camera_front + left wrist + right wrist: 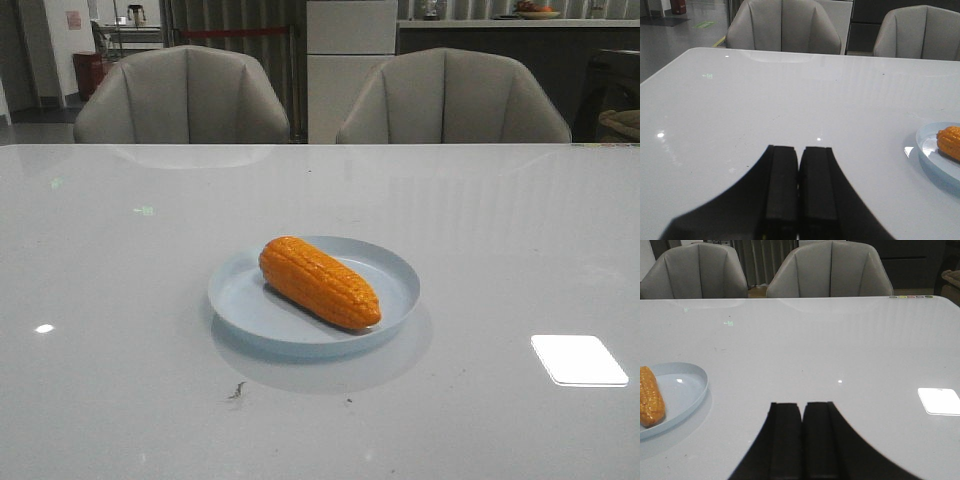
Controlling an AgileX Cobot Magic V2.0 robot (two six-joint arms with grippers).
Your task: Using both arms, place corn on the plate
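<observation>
1 corn point(320, 282) lies inside 1 pale blue plate point(388, 265), resting diagonally on the plate's floor with its blunt end toward the far left rim and its tapered end toward the near right rim. The plate sits near the middle of the glossy grey worktop point(120, 300), its reflection showing faintly beneath the near rim.

2 grippers appear, each only in its own wrist view. The left gripper point(799, 170) has its jaws pressed together with no more than a thin seam between the 2 dark pads, and they hold nothing; it hangs over bare worktop, well apart from the plate, whose edge and the end of the corn show at the side of that view. The right gripper point(801, 417) is likewise closed flat, pad against pad, and empty, also well apart from the plate.

Behind the worktop stand 2 grey upholstered chairs point(182, 95), side by side. 1 bright rectangular light reflection point(578, 360) lies on the worktop toward the right, and 1 small dark smudge point(236, 391) marks the surface just in front of the plate.
</observation>
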